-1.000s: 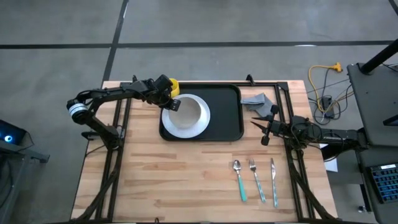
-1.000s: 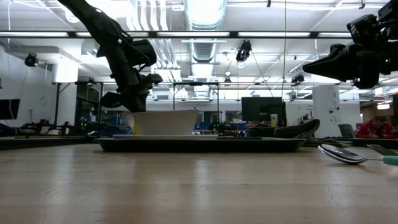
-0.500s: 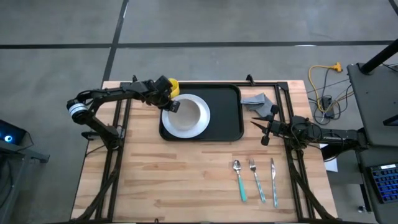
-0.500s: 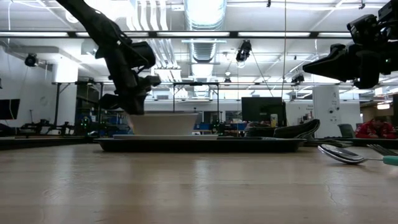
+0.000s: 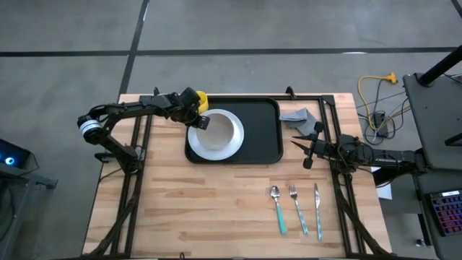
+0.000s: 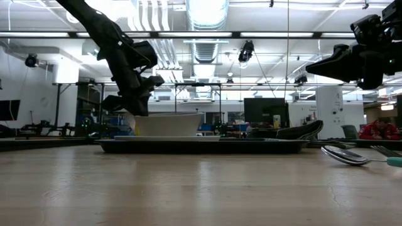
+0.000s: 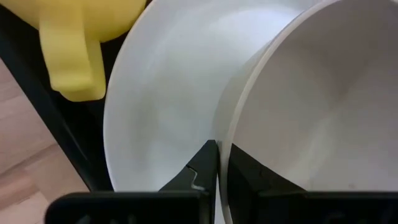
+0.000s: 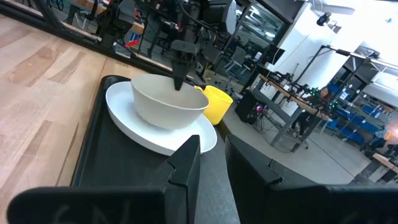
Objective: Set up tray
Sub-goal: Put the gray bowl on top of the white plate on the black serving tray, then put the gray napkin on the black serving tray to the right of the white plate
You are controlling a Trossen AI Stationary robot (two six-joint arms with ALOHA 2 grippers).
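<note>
A white bowl (image 5: 222, 130) sits with its base on a white plate (image 5: 209, 149), which lies in the left part of the black tray (image 5: 263, 133). A yellow mug (image 5: 201, 99) stands at the tray's far left corner. My left gripper (image 5: 201, 123) is over the bowl's left side, shut on its rim. My right gripper (image 5: 302, 150) hovers off the tray's right edge, above the table. It points at the tray with its fingers slightly apart and holds nothing. My left gripper pinches the bowl's rim (image 7: 225, 127) on the side nearest the mug, with one finger (image 7: 249, 177) inside the bowl and one (image 7: 200, 168) outside. The fingers come from above, slanting down from the table's left (image 8: 180, 78). The bowl stays upright on the plate.
A crumpled grey cloth (image 5: 303, 119) lies just right of the tray's far right corner. A spoon (image 5: 277, 208), a fork (image 5: 297, 209) and a knife (image 5: 317, 209) lie side by side near the table's near right. Black frame rails run along both table sides.
</note>
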